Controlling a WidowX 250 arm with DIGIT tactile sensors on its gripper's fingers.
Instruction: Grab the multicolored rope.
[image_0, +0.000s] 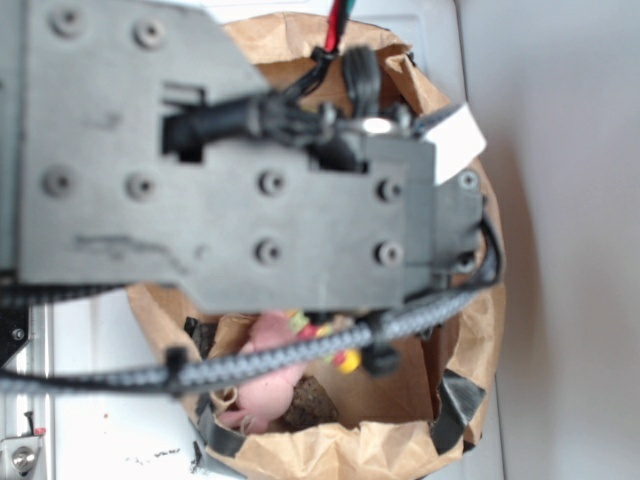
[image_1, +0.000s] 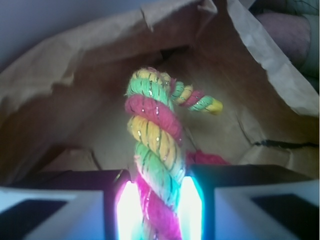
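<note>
Multicolored rope (image_1: 155, 150) — thick twisted cord in red, yellow and light green bands. In the wrist view it rises upright from between the two fingers of the gripper (image_1: 159, 210), bends over at the top and ends in a short yellow-tipped tail pointing right. Both fingers (image_1: 75, 210) press against its lower stretch, one on each side, so the claw is clamped on the rope. In the exterior view only a small red-and-yellow piece of it (image_0: 325, 335) shows below the arm.

Brown paper bag (image_1: 75, 65) — crumpled walls surround the rope on every side in the wrist view; the exterior view looks down into its open mouth (image_0: 470, 330), with dark tape patches on the lower rim.

Pink plush toy (image_0: 270, 380) — lies inside the bag, lower left of centre, partly covered by the cable.

Grey-black braided cable (image_0: 300, 350) — runs across the bag opening, beneath the arm body.

Arm body (image_0: 230, 190) — grey plate with bolts, blurred, filling most of the exterior view and hiding the gripper there.

Red patch (image_1: 207, 159) — low behind the rope, possibly cloth; too little shows to tell.
</note>
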